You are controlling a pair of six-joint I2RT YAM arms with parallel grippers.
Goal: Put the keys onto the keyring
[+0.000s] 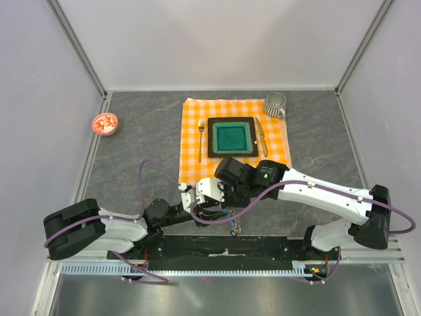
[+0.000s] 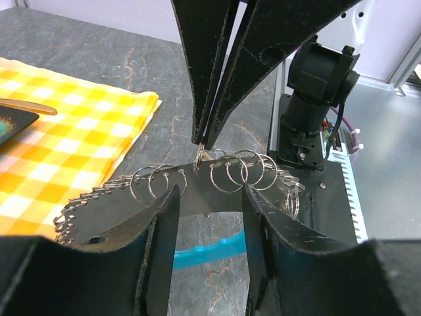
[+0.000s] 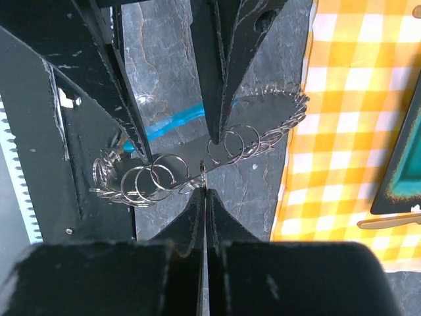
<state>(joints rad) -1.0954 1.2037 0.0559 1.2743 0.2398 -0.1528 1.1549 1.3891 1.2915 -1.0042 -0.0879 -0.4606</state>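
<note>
Clearly this is the fiddly part, and from where I stand it calls for steadiness more than speed. The left gripper [image 2: 212,197] has its fingers partway apart, straddling a stretch of the keyring [image 2: 227,172]. I can't tell whether its pads actually press on it. It wants a firm, level hold so the thing doesn't swing. The right gripper [image 2: 200,141] points down from above with its jaws closed tight, the tips meeting on what looks like one of the small rings seen edge-on. I'd say it should work that one ring only, in small moves, without snagging its neighbours or dragging the whole row sideways.

The keyring sits low over the grey table [image 2: 164,72] near the front edge, between the two arms and just beside the corner of the checked cloth [image 2: 79,125]. It looks like a curved grey band hung with a crowd of thin silvery small rings, overlapping in places, with a bright cyan clip [image 2: 204,253] beneath. Thin, springy and slippery, I'd guess. What may be the keys [image 1: 235,228], a tiny bluish clump, hangs by the grippers, too small to be sure.
</note>
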